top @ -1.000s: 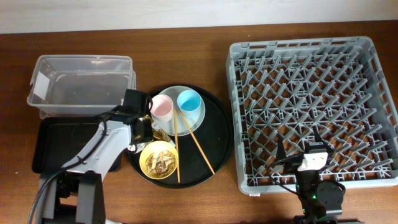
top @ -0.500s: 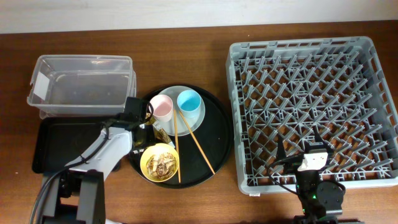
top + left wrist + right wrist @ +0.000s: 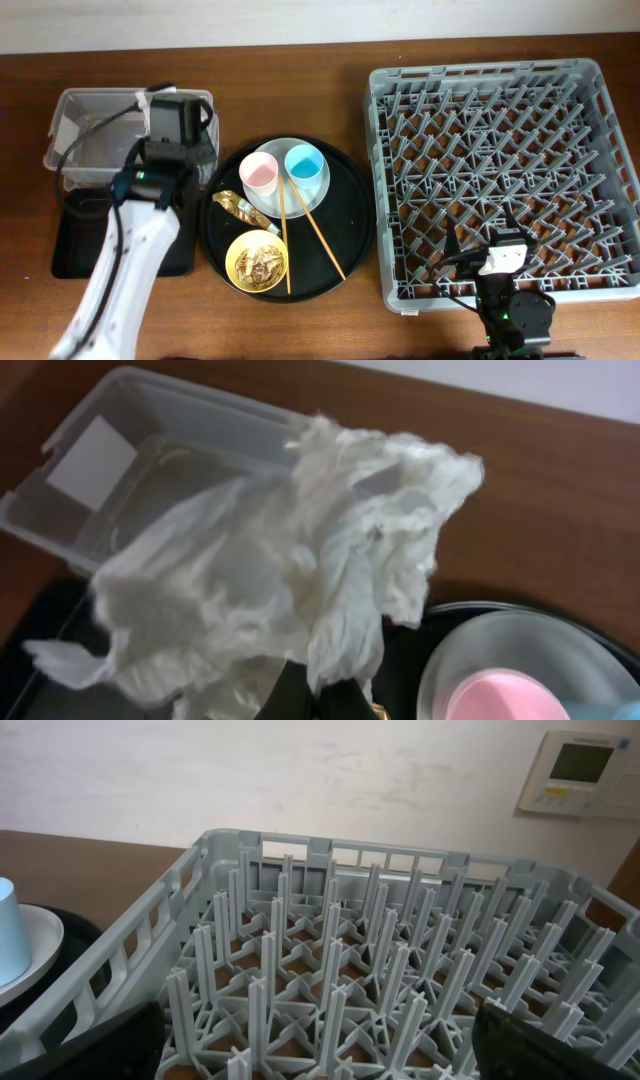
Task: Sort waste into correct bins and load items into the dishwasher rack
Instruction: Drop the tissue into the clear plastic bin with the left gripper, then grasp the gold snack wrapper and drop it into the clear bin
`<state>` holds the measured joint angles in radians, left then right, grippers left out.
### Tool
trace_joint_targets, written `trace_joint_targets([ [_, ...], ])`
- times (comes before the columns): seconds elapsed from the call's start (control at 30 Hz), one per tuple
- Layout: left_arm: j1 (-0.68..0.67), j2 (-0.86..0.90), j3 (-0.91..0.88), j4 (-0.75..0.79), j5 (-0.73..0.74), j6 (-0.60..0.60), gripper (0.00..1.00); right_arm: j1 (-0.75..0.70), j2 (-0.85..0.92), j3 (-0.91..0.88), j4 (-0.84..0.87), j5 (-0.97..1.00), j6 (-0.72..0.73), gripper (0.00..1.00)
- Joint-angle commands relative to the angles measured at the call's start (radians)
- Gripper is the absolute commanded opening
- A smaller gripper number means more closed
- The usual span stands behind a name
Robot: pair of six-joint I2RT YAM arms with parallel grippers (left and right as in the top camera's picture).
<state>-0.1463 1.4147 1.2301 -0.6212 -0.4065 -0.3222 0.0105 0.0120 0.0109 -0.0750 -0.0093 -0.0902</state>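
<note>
Left wrist view is showing the clear tub (image 3: 130,470) at left, with the left gripper (image 3: 318,698) pinching one fold of the crumpled white paper napkin (image 3: 290,550) in the air near the tub's right end. Most of the napkin is spreading loose beyond the grip and blocking the camera's sight of the tub. On release, the loose folds are likely to catch the tub rim. The napkin would then be draping over the wall or dropping onto the shallow black tray (image 3: 70,255) beside the tub. A thin pinch is also risking an early slip. Farther right, the pink cup (image 3: 259,174) is standing near the arm's path. At the dishwasher rack (image 3: 375,180), the right gripper (image 3: 320,1060) is waiting spread and empty.
</note>
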Motion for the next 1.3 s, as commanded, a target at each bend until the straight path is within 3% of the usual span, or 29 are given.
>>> trace_joint_targets([
  [0.0,0.064,0.162,0.008,0.065,-0.039,0.001,0.0,-0.004,-0.006,-0.005,-0.004,-0.006,-0.007,0.98],
  [0.07,0.095,0.249,0.008,0.107,-0.04,0.002,0.05,-0.004,-0.006,-0.005,-0.004,-0.006,-0.007,0.98],
  [0.1,0.109,0.275,0.008,0.125,-0.039,0.002,0.21,-0.004,-0.006,-0.005,-0.004,-0.006,-0.007,0.98],
  [0.17,0.137,0.287,0.008,0.146,-0.038,0.002,0.76,-0.004,-0.006,-0.005,-0.004,-0.006,-0.007,0.98],
  [0.2,0.141,0.278,0.01,0.151,-0.035,0.002,0.94,-0.004,-0.006,-0.005,-0.004,-0.006,-0.007,0.98],
  [0.23,0.139,0.261,0.015,0.151,-0.035,0.002,0.99,-0.004,-0.006,-0.005,-0.004,-0.006,-0.007,0.98],
  [0.33,0.122,0.161,0.024,0.146,0.008,0.001,0.96,-0.004,-0.006,-0.005,-0.004,-0.006,-0.007,0.98],
  [0.37,0.114,0.103,0.025,0.113,0.109,0.001,0.79,-0.004,-0.006,-0.005,-0.004,-0.006,-0.007,0.98],
  [0.47,0.078,-0.038,0.025,-0.121,0.522,-0.007,0.0,-0.004,-0.006,-0.005,-0.004,-0.006,-0.007,0.98],
  [0.57,-0.004,-0.037,-0.04,-0.325,0.583,-0.056,0.0,-0.004,-0.006,-0.005,-0.004,-0.006,-0.007,0.98],
  [0.63,-0.04,-0.036,-0.14,-0.313,0.543,-0.077,0.0,-0.004,-0.006,-0.005,-0.004,-0.006,-0.007,0.98],
  [0.7,-0.046,-0.036,-0.276,-0.252,0.484,-0.206,0.01,-0.004,-0.006,-0.005,-0.004,-0.006,-0.007,0.98],
  [0.77,-0.046,-0.036,-0.36,-0.147,0.488,-0.213,0.25,-0.004,-0.006,-0.005,-0.004,-0.006,-0.007,0.98],
  [0.8,-0.046,-0.036,-0.385,-0.085,0.484,-0.213,0.58,-0.004,-0.006,-0.005,-0.004,-0.006,-0.007,0.98],
  [0.83,-0.047,-0.036,-0.394,-0.041,0.477,-0.213,0.64,-0.004,-0.006,-0.005,-0.004,-0.006,-0.007,0.98],
  [0.97,-0.047,-0.036,-0.467,0.076,0.367,-0.346,0.64,-0.004,-0.006,-0.005,-0.004,-0.006,-0.007,0.98],
  [1.13,-0.047,-0.036,-0.578,0.282,0.377,-0.348,0.63,-0.004,-0.006,-0.005,-0.004,-0.006,-0.007,0.98],
  [1.27,-0.047,-0.035,-0.591,0.345,0.391,-0.348,0.64,-0.004,-0.006,-0.005,-0.004,-0.006,-0.007,0.98],
])
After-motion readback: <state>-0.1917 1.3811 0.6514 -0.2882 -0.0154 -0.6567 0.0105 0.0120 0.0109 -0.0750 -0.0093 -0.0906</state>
